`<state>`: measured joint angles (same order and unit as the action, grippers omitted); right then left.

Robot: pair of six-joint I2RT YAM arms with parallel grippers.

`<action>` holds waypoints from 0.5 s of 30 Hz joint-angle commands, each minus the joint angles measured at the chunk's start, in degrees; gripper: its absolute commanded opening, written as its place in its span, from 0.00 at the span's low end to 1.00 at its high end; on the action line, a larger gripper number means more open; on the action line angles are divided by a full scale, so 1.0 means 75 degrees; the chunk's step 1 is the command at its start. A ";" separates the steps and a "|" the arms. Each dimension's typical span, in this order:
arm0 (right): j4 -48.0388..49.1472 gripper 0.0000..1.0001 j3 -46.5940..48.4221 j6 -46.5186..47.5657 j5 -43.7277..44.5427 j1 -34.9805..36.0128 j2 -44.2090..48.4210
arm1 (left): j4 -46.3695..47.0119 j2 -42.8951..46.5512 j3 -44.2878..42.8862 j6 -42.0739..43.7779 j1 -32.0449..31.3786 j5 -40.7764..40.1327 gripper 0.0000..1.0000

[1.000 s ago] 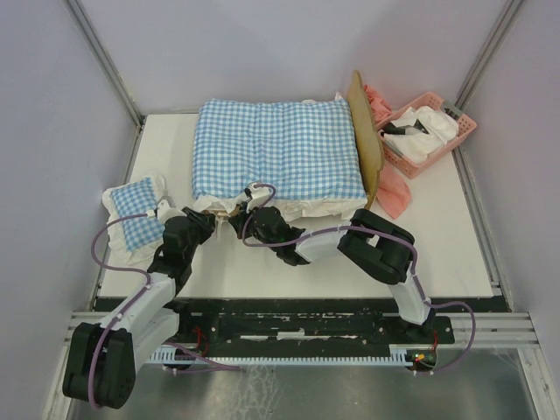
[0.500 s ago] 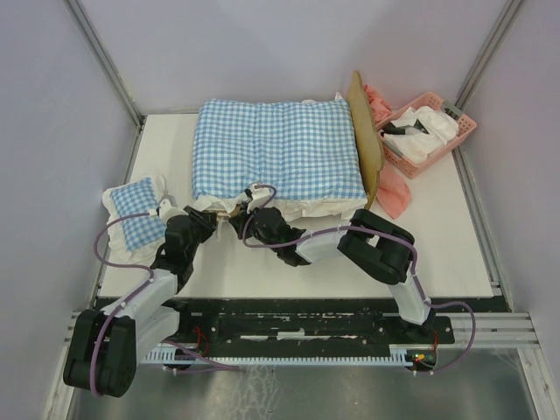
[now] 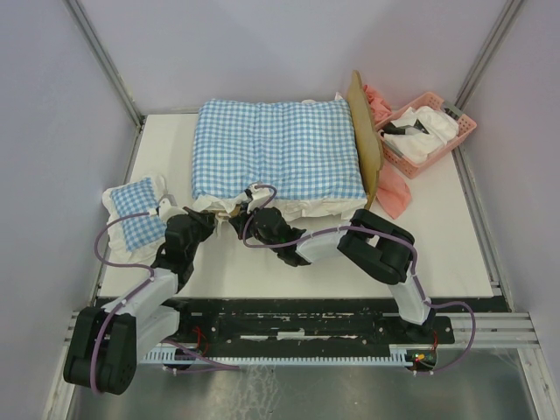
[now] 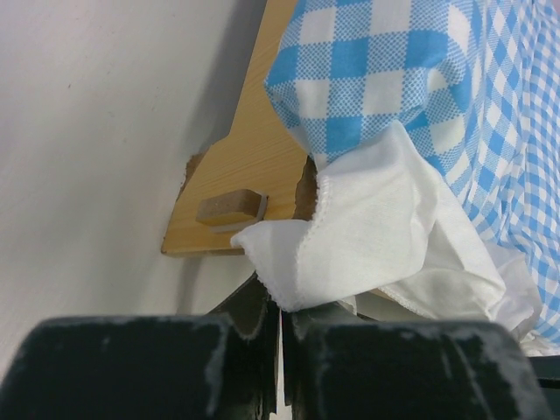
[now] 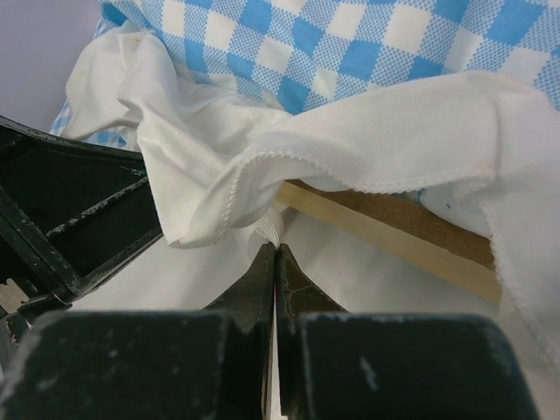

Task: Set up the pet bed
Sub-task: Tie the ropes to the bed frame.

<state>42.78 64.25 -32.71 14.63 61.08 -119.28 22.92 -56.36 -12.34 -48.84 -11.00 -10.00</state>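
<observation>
The pet bed lies across the back of the table, its wavy headboard on the right. A blue-and-white checked cushion with a white frill covers it. Both grippers sit at the bed's near left corner. In the left wrist view the wooden frame pokes out under the cushion, and my left gripper is shut with the frill's edge at its tips. My right gripper is shut on a fold of the frill just below the wooden rail.
A small checked pillow lies at the table's left edge beside the left arm. A pink basket with white cloths stands at the back right, a pink cloth by the headboard. The left gripper's black body is close beside the right one.
The left jaws have closed at the frill's edge; the left arm shifted slightly. The right gripper has stayed shut in place.
</observation>
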 commanded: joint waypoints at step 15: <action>-0.1078 0.02 0.1404 0.0976 -0.0344 -0.0087 -0.0354 | -0.0310 0.0765 0.0047 -0.0355 0.0025 -0.0053 0.03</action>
<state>36.29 71.07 -27.73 13.52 60.64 -120.09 20.53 -51.42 -12.23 -49.69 -10.98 -10.37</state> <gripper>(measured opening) 0.023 0.035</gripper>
